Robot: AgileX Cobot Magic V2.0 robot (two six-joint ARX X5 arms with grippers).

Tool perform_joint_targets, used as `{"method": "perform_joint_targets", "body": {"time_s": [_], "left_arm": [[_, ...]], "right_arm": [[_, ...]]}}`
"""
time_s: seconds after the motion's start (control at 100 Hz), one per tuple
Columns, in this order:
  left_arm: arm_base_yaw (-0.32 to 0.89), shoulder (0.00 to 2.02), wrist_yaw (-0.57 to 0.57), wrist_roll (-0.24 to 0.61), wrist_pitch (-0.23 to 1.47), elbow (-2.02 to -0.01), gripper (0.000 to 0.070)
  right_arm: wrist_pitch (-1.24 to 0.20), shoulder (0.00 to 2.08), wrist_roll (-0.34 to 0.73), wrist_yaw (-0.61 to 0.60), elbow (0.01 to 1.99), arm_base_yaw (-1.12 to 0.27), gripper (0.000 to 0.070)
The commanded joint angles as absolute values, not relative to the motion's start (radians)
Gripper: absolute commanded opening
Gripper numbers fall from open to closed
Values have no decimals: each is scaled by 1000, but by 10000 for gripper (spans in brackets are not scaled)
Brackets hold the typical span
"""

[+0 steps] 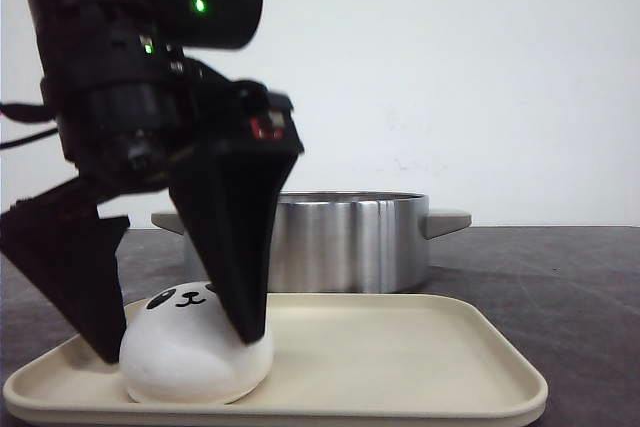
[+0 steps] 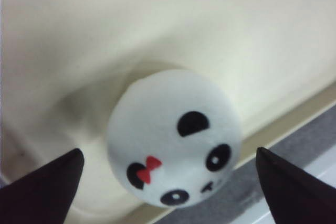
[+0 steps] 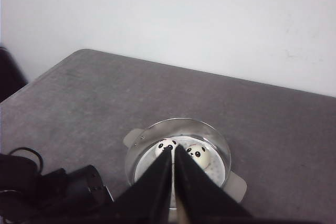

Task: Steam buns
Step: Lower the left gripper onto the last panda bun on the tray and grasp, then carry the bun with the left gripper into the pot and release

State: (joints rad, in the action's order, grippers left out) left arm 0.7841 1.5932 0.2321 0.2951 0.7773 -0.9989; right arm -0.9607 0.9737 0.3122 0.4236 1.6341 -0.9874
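A white panda-faced bun [image 1: 185, 357] with a red bow sits at the near left of the cream tray [image 1: 400, 357]. My left gripper [image 1: 178, 342] is open, with one black finger on each side of this bun. In the left wrist view the bun [image 2: 173, 129] lies between the fingertips of the left gripper [image 2: 168, 153], with a gap on both sides. My right gripper [image 3: 173, 148] is shut and empty, high above the steel pot [image 3: 218, 145]. Two more buns [image 3: 166, 145] [image 3: 199, 154] lie side by side in the pot. No other bun shows.
The steel pot [image 1: 350, 242], with two side handles, stands just behind the tray. The dark grey table [image 1: 560, 277] runs back to a white wall. My left arm [image 3: 63, 192] shows beside the pot in the right wrist view.
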Motion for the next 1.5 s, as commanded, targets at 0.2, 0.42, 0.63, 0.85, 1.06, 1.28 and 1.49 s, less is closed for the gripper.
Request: {"method": "perform_joint_targets", "body": {"time_s": [0.2,0.42,0.63,0.85,1.06,1.28,1.49], "left_arm": [[795,1615,197,265,765,-1013,267],[795,1615,194,200,764,-1013,0],[795,1565,231,191,780,-1037,0],[790,1395,218,156,788,-1198,0],[692,1435,120,37,812,-1411,0],[579,1589,120,12,785,-1510,0],[523,1741,131,-12,731,-1514,0]], "right_arm": [[-945,982,327,427,1651,-999,0],[-945,986,334,427,1651,-999,0],[-947,986,341,426,1651,-999,0],[-951,986,341,426,1651,-999,0],[-944,994,342,426,1651,-999,0],[-944,1015,341,426,1651,-999,0],[-943,1032,344,426,1651,-999,0]]}}
